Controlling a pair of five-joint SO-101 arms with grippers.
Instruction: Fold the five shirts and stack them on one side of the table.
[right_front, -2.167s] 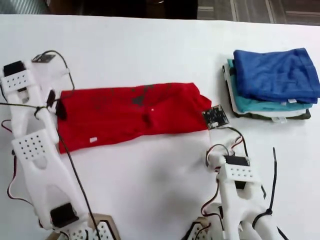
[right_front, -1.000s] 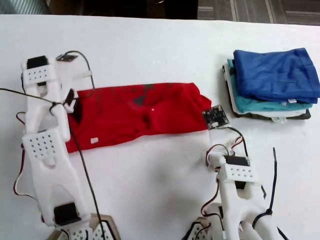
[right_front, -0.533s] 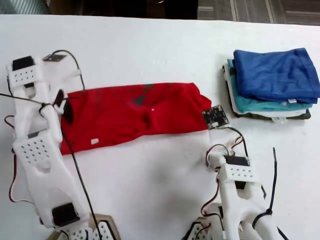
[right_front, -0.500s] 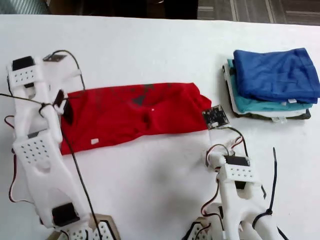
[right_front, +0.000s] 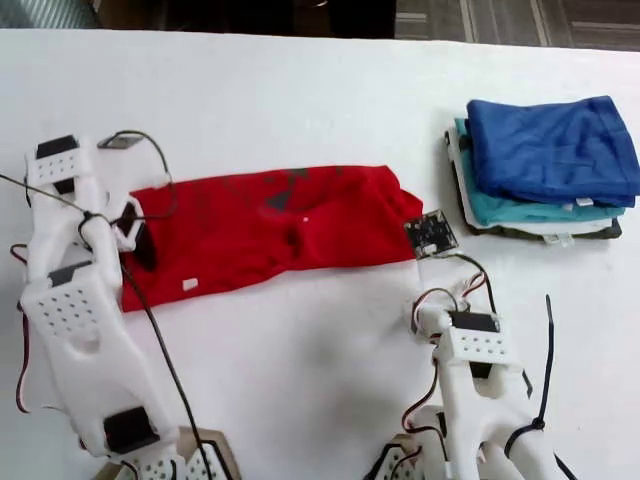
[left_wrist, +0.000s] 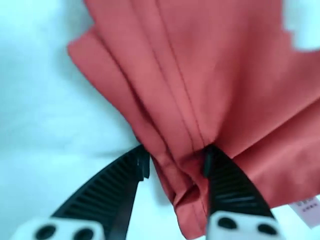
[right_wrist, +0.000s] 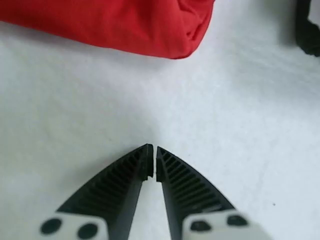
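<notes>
The red shirt lies as a long folded band across the middle of the white table. My left gripper sits at the band's left end. In the left wrist view it is shut on the bunched hem of the red shirt, with several layers of cloth between its fingers. My right gripper is shut on nothing and hovers over bare table a little in front of the red shirt's right end. A stack of folded shirts, blue on top, sits at the right.
The right arm stands at the front, between the red shirt and the stack. A dark edge of the stack shows in the right wrist view. White tabletop lies open behind and in front of the red shirt.
The left arm swung right and back, then left again, and now sits lower on the shirt's left end. The shirt's left edge shifted with it. The right arm has not moved.
</notes>
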